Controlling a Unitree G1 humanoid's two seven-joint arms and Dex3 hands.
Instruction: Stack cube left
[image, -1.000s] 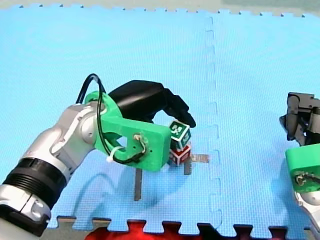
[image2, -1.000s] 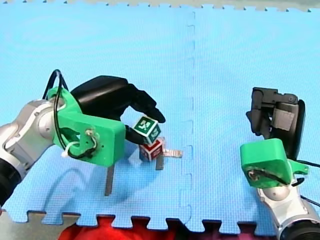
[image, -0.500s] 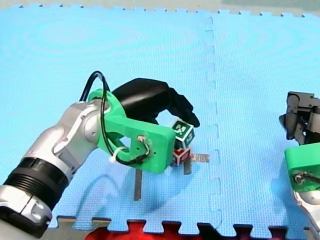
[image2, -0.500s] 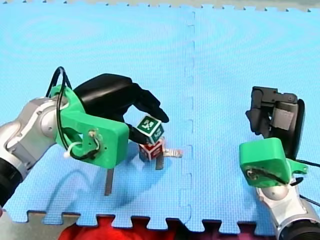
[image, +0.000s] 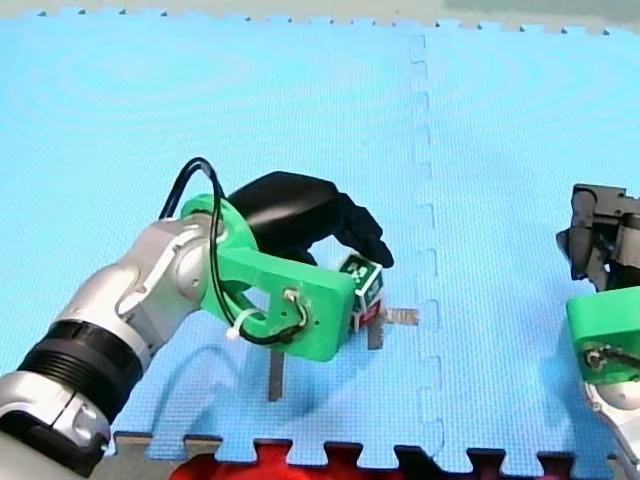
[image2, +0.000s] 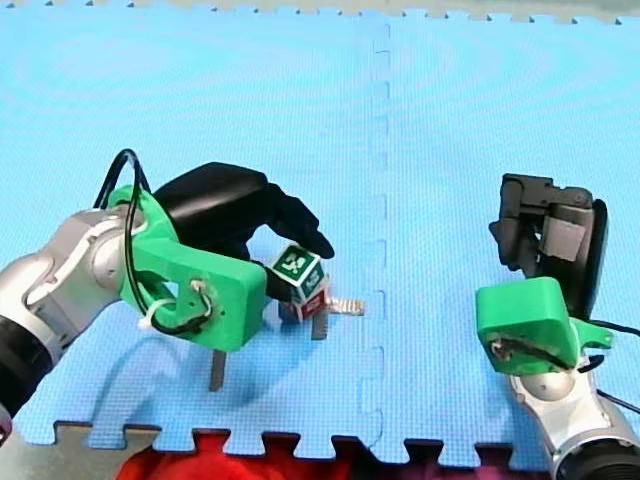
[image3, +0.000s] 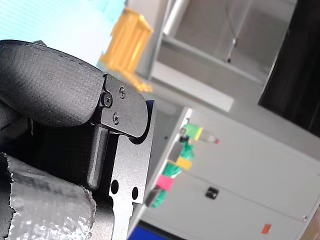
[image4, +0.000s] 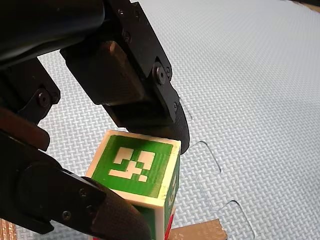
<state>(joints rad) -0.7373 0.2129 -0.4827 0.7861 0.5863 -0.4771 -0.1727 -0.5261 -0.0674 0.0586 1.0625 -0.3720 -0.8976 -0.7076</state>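
Observation:
My left hand is shut on a green cube with a white pattern on its faces, at the middle of the blue foam mat. The green cube sits tilted directly on top of a red cube, touching it. The red cube is mostly hidden by my green wrist mount. In the second wrist view the black fingers clamp the green cube from both sides. My right hand is at the mat's right side, holding nothing.
Grey tape strips lie on the mat beside the red cube, and another strip lies nearer me. A jigsaw seam runs down the mat right of the cubes. A red cloth shows past the near edge.
My left hand has lowered the green cube from just above the red cube down onto it. The right hand has stayed put.

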